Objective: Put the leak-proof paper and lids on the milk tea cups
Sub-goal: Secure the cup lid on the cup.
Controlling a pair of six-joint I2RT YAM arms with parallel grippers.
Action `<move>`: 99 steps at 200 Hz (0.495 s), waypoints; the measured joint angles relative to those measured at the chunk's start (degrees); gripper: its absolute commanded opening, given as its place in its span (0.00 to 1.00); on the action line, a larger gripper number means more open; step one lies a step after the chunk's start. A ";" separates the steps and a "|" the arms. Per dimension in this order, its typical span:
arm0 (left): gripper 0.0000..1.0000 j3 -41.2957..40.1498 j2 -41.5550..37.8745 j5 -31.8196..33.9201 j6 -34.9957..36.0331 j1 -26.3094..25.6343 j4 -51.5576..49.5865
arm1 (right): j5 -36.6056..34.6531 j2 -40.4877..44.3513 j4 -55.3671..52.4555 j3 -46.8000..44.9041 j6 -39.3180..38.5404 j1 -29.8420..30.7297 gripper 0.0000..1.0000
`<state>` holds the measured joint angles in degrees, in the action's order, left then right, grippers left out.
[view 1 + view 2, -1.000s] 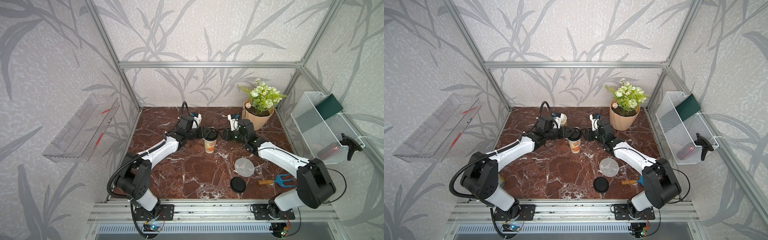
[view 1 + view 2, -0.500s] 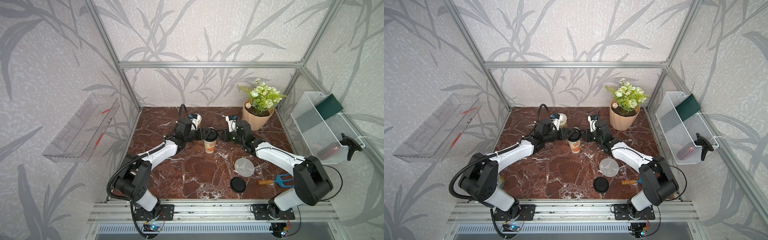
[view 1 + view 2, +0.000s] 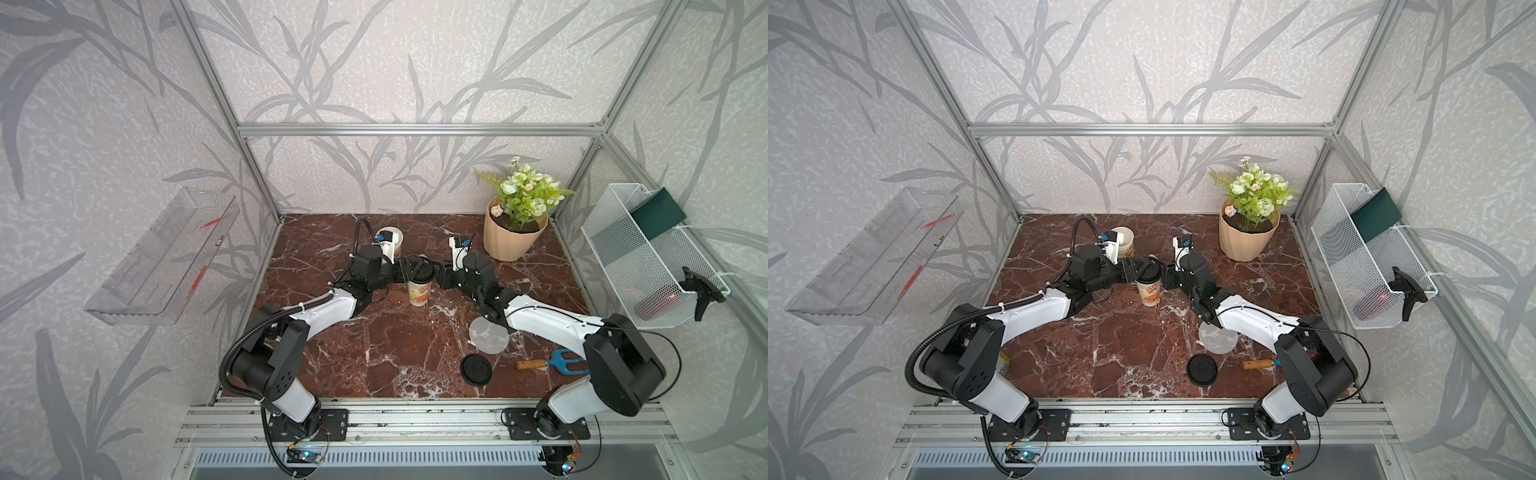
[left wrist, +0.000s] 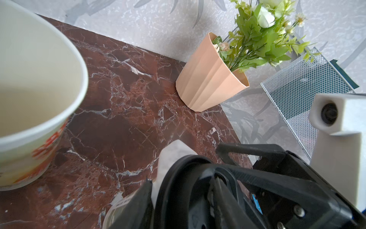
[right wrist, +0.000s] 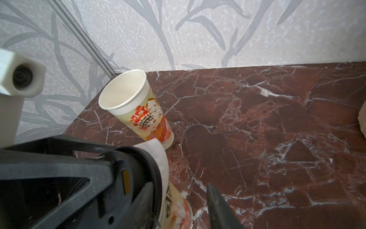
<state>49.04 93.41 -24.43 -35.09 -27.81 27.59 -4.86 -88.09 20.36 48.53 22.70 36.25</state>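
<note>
A printed milk tea cup (image 3: 418, 293) stands mid-table with a black lid (image 3: 422, 268) on top. A flap of leak-proof paper (image 4: 174, 152) sticks out under the lid. My left gripper (image 3: 415, 269) straddles the lid's rim, one finger outside it and one on the lid top; whether it clamps is unclear. My right gripper (image 5: 182, 206) is open around the cup's top, its far finger apart from the wall. A second cup (image 5: 136, 111) stands open at the back left. Another paper disc (image 3: 489, 340) lies flat beside the right forearm.
A loose black lid (image 3: 476, 370) and a blue garden fork (image 3: 548, 364) lie near the front right. A peach plant pot (image 3: 513, 241) stands at the back right. A wire basket (image 3: 648, 257) hangs on the right wall, a clear shelf (image 3: 162, 266) on the left.
Both wrists have edged slightly toward the front and left. The right jaws have narrowed a little around the cup. The cup and the lid have not moved.
</note>
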 measured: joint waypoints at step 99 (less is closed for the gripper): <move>0.53 0.37 1.07 1.36 -0.96 -0.52 2.12 | -4.59 1.07 -6.03 3.80 -2.05 1.64 0.48</move>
<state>49.41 94.48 -23.07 -36.05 -28.34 29.71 -9.45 -87.02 14.33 52.34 20.64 37.89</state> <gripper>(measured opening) 0.506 0.469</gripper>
